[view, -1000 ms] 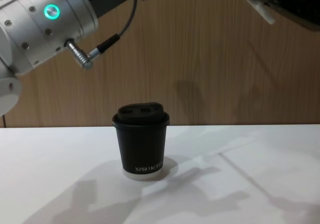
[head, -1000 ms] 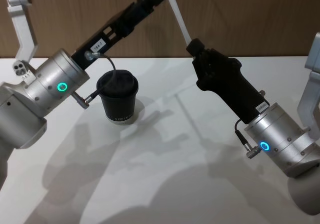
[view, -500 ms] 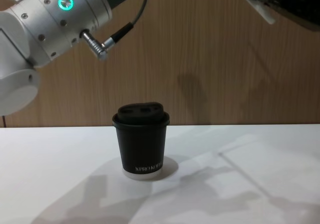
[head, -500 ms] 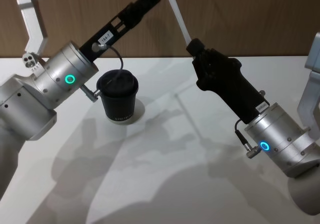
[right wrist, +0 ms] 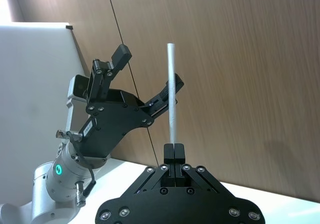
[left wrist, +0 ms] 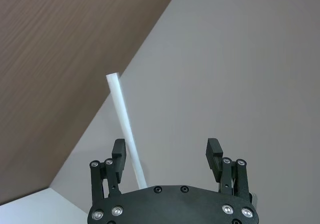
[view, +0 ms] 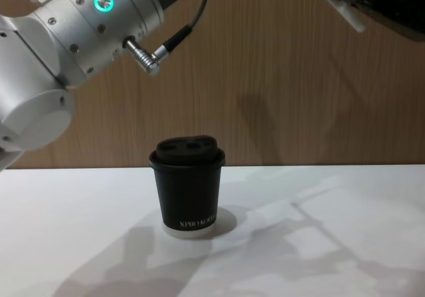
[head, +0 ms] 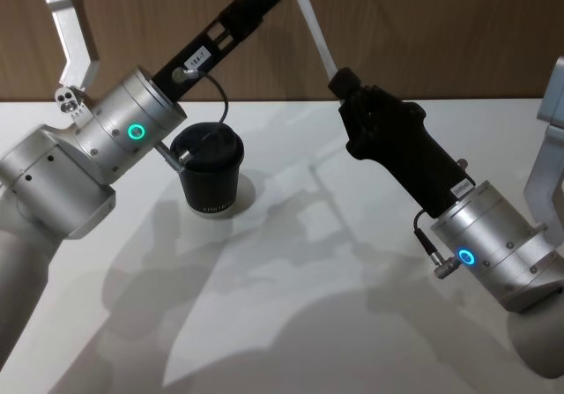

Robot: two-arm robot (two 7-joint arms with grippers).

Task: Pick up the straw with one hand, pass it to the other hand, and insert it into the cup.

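- The right gripper [head: 339,81], centre right of the head view, is clamped tight on the lower end of the white straw [head: 315,37], which slants up toward the top centre
- The left gripper [left wrist: 167,151] stands wide open and holds nothing; the straw passes between its fingers [left wrist: 118,151], just beside one of them
- We judge it best to centre the straw between those jaws, close the left fully, and only then let the right one release
- The black lidded cup [head: 209,169] waits on the table [head: 291,341], left of centre
- Against half a second ago, our left arm sits higher and further toward the top centre; the right gripper, straw and cup are unmoved
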